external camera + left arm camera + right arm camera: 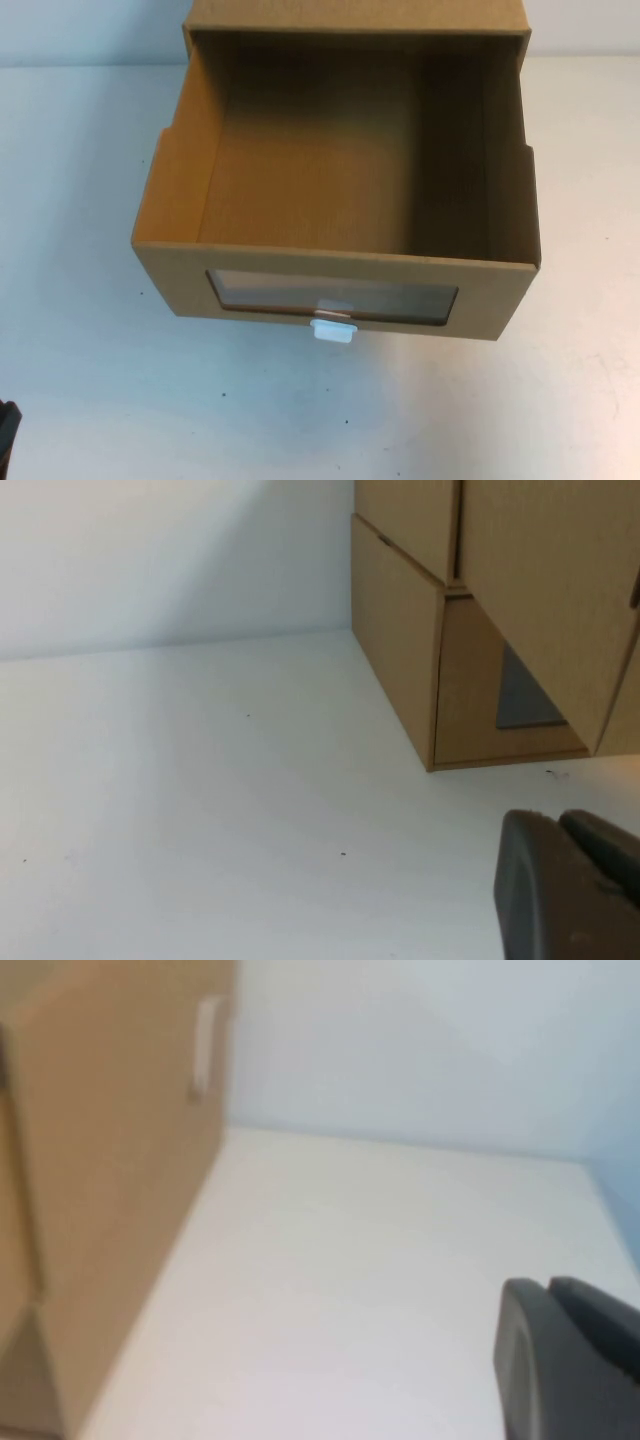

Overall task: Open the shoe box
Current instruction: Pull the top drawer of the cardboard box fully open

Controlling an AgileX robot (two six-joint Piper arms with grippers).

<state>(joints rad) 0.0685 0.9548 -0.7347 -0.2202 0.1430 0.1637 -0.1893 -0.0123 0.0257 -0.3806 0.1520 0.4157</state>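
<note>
1. The shoe box (180, 275) stands in the middle of the white table (100, 400), toward its far side. It is made of plain brown cardboard with straight edges and a fine ribbed grain.
2. It has two parts: an outer sleeve (350, 14) at the back, and a drawer (330, 170) that stands pulled far out toward me. The drawer is open on top, and its brown floor is bare.
3. The side walls of the drawer have a small step cut in the upper edge, one on each side.
4. In the front panel there is a long rectangular window (335, 298) of clear, slightly shiny film with a dark border.
5. Under the middle of the window sits a small white pull tab (332, 328). It looks like smooth plastic and it juts out from the front panel.
6. The table surface is matte white with a few tiny dark specks.
7. My left pincer (560, 820) is dark and matte with rounded tips. It hangs low over the table on the left of the box, apart from it. Its two fingers lie together and grip nothing.
8. My right pincer (548, 1285) is of the same dark shape. It is low over the table on the right of the box, apart from it, fully closed and empty.
</note>
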